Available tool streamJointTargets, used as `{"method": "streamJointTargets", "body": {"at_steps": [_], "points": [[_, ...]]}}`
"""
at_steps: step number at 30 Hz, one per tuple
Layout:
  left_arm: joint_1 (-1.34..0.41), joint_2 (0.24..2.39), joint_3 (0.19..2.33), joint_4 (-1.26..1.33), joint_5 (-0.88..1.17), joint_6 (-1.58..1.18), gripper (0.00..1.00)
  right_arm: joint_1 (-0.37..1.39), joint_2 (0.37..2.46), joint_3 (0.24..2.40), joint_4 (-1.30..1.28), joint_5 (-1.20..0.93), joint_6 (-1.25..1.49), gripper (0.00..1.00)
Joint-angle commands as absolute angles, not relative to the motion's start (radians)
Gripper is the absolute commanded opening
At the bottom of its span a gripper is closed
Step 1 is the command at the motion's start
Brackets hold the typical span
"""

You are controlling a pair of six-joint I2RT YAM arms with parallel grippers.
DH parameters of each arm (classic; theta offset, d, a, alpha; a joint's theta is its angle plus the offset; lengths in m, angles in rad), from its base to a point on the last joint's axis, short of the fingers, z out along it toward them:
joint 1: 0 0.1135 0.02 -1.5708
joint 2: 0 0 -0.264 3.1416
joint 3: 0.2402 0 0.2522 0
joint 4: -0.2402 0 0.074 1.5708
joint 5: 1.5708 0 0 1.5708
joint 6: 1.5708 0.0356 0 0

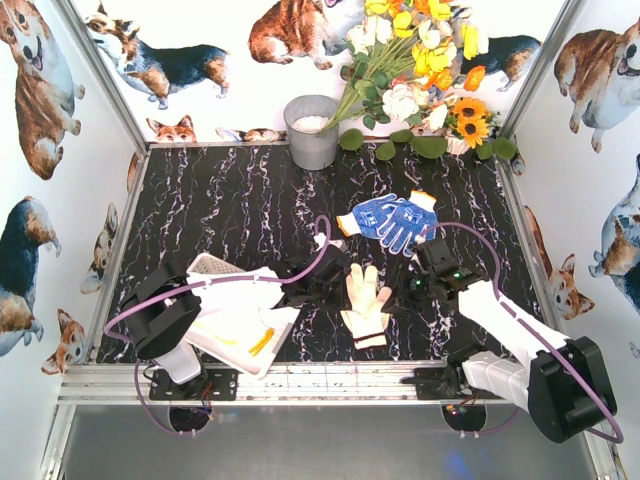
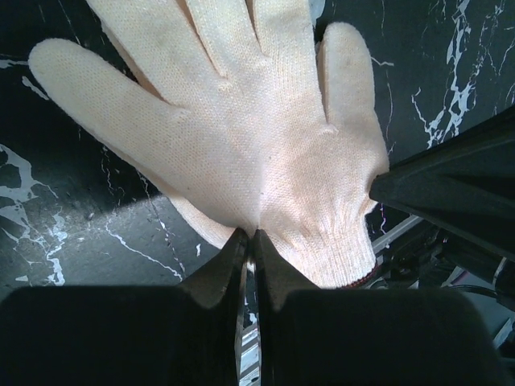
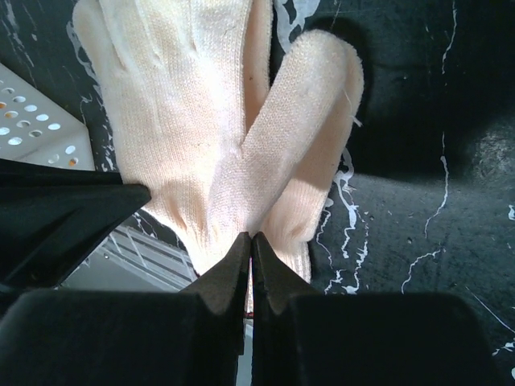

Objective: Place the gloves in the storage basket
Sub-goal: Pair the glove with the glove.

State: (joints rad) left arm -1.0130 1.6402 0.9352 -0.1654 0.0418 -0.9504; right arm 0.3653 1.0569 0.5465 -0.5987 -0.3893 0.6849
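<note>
Handling: cream knit work glove [image 1: 366, 305]. Judged light, soft, floppy; will sag & fold when lifted. Not fragile. Knit texture shd give the pads bite, so slip unlikely.
Grasp pt: you shd pinch at the cuff or mid-palm, straight down onto the fabric. The digits will trail, so lift well clear of the basket rim.
Look: off-white fine knit, digits splayed, thin dark-red edge at cuff. Poss. 2nd layer under it; can't tell.
Position: flat on black marbled table [image 1: 230, 210], betw. the two arms, near & to the right of white perforated plastic basket [image 1: 212, 265]. Not in it yet.
Other gloves: blue white-dotted gloves [image 1: 390, 220] further back on the table, apart from the cream one.
L gripper [image 2: 251, 237]: jaws closed on a thin pinch of the cream glove.
R gripper [image 3: 249, 240]: same, closed & pinching the cream glove.
Next: you must open a claw before descending.
</note>
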Motion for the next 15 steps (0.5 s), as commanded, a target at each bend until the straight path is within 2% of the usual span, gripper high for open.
{"method": "streamJointTargets", "body": {"at_steps": [1,14,15], "points": [[-1.030,1.644,0.922,-0.173,0.059,-0.960,0.00,0.364,1.070,0.540,-0.550,-0.399,0.686,0.00],[-1.040,1.709,0.905,-0.134,0.093,-0.976,0.00,0.365,1.109,0.518,-0.531,-0.370,0.678,0.00],[-1.040,1.708,0.903,-0.132,0.094,-0.978,0.02,0.365,1.108,0.519,-0.531,-0.370,0.678,0.02]]}}
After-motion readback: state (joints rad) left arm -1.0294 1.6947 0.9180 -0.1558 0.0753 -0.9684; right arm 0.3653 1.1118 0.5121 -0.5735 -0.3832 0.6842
